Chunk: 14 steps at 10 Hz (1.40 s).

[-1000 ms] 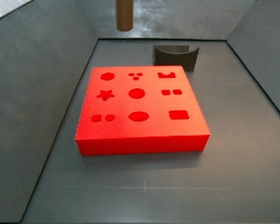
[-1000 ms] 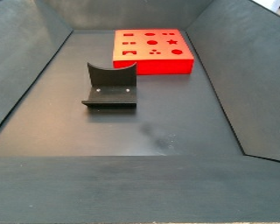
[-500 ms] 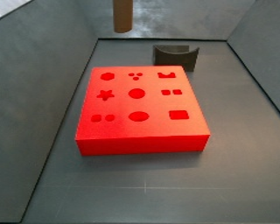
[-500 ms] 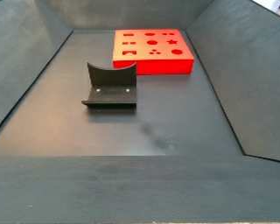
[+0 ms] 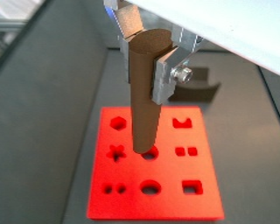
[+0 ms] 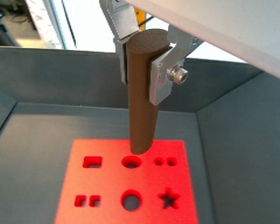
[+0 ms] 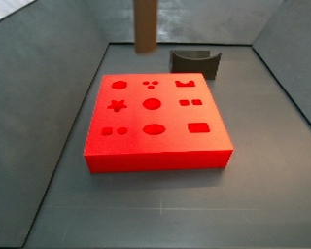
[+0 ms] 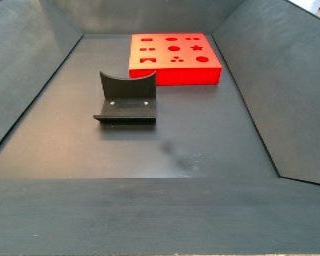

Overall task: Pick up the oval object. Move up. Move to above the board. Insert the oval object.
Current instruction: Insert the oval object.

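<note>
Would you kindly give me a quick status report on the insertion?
Gripper shut on oval object, above the board. Peg upright, not yet inserted. Fixture stands apart; nothing in the way.

Camera layout — four views, all showing the board.

Both wrist views look steeply down along the gripper (image 5: pixel 154 48) and its held oval object (image 6: pixel 140 96) onto the board (image 5: pixel 166 197) close below. A side view sits near the board (image 7: pixel 158 146), looking down from its front; another looks from far off — fixture (image 8: pixel 125 100) nearer, board (image 8: pixel 176 70) behind. All four share the board.
</note>
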Available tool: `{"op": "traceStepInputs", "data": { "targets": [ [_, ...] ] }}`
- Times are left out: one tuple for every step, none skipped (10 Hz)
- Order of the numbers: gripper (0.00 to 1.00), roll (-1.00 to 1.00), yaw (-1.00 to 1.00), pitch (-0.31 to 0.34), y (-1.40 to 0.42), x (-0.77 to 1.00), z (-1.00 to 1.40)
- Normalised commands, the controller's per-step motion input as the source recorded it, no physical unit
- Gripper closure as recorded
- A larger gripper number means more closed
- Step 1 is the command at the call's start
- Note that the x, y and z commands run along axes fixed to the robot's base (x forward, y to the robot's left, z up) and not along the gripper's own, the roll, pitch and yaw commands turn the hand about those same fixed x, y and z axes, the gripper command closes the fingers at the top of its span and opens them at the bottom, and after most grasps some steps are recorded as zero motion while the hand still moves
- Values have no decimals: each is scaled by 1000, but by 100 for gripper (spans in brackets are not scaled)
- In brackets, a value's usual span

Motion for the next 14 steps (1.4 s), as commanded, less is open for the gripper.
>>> {"op": "traceStepInputs", "data": {
  "targets": [
    [100,0,-469,-80,-240,523,-729],
    [100,0,-937,-101,-186,0,-603],
    [100,0,-974,-111,-157,-6,-609],
    [100,0,-1000,-99,-117,0,-611],
    [100,0,-997,-93,-114,0,-609],
    [100,0,-997,-76,-97,0,-583],
    [100,0,-983,-54,-106,0,-560],
    [100,0,-977,-53,-106,0,-537],
    [100,-60,-903,-44,-100,0,-371],
    [100,0,-183,0,-26,277,0],
    [100,0,-180,99,0,343,20],
    [100,0,-880,0,114,200,0],
    [100,6,-877,0,97,120,-43],
    [100,50,-649,47,0,174,0]
  ]
}}
